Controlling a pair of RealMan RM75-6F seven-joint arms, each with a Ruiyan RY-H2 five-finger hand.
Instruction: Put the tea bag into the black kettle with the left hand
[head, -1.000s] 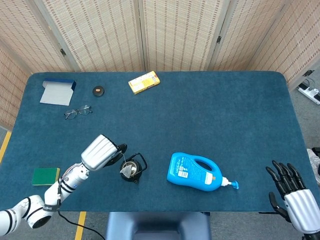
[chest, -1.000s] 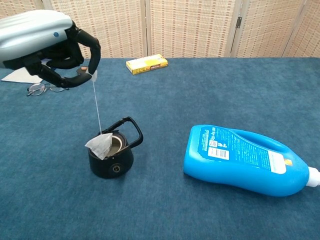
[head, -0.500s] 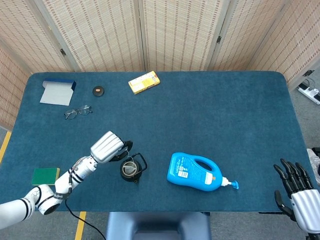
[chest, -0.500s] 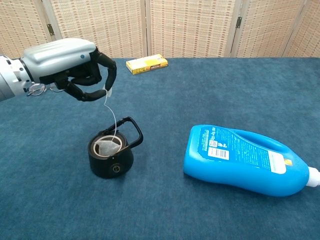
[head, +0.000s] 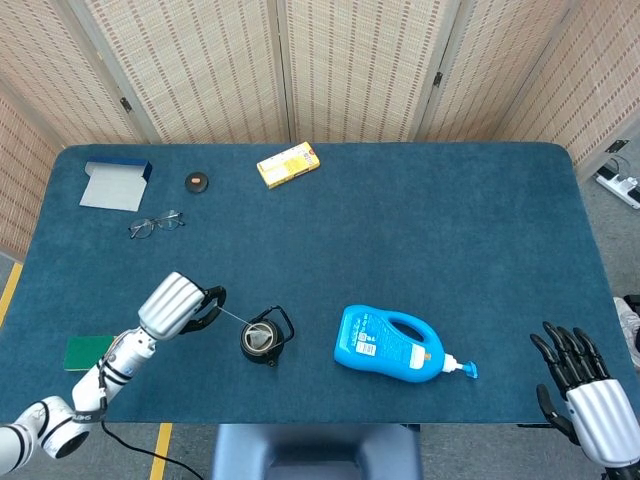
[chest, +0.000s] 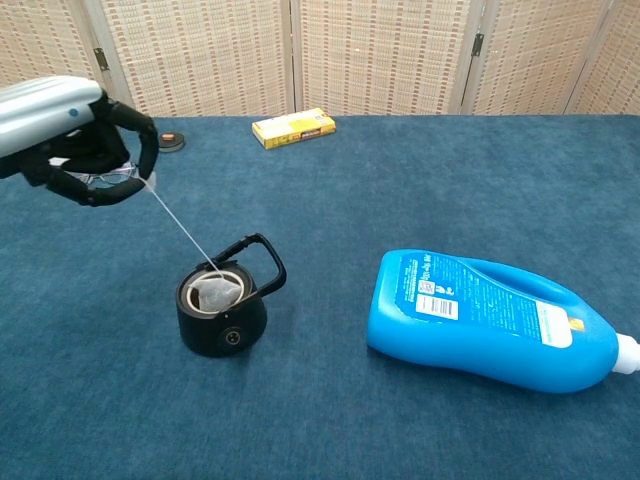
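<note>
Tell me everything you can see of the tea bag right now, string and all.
The tea bag is a pale, papery pouch, crumpled, lying inside the open mouth of the black kettle, within the rim. A thin white string runs from it, taut and slanted up to the left, to the left hand, which pinches its end well clear of the kettle. The head view shows the same line from the hand to the kettle. How far down the bag sits cannot be told.

Our left hand (chest: 70, 135) with silver shell and black fingers, white-grey jointed forearm, our right hand (head: 585, 385) alike
</note>
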